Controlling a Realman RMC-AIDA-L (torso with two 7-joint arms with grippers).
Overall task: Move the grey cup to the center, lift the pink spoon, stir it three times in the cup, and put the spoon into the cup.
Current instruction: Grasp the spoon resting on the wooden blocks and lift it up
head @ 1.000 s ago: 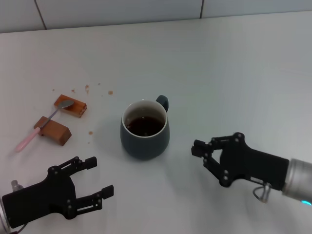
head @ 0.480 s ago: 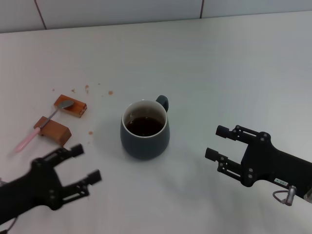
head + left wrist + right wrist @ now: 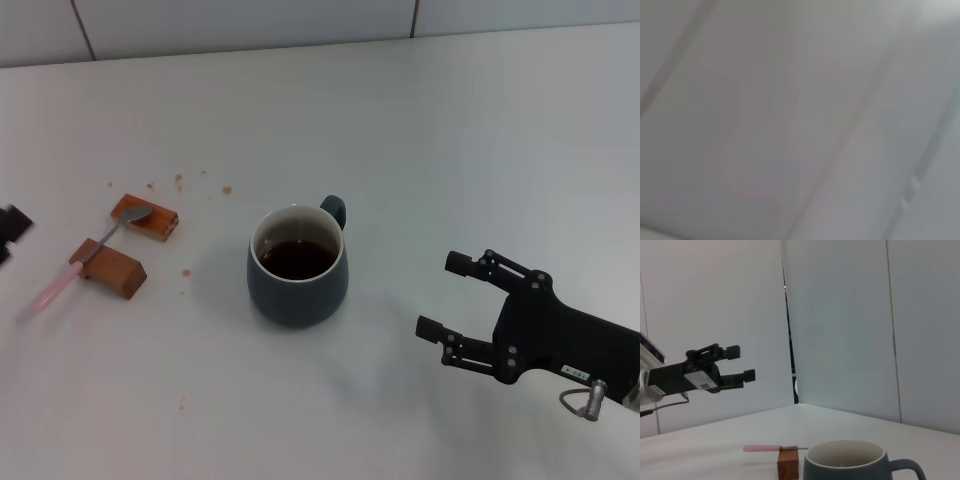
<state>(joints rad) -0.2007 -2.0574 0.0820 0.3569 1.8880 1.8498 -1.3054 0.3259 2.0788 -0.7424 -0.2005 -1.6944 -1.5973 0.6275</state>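
Near the white tabletop's middle stands the rounded blue-grey ceramic cup, handle toward the far right, while the thin pink-handled spoon lies across two brown blocks at left, bowl pointing away, between both raised grippers, left gripper and right gripper fingers apart.

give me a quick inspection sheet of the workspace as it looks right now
surface: white table, a few brown crumbs near the blocks
job's things: grey cup upright mid-table, dark liquid inside; pink spoon lying across two brown blocks, left of the cup
clutter: only the crumbs
grippers: right gripper open, low, right of the cup, holding nothing; left gripper open, raised off the table on the spoon's side
cables: small metal ring under the right wrist
surroundings: white wall panels behind
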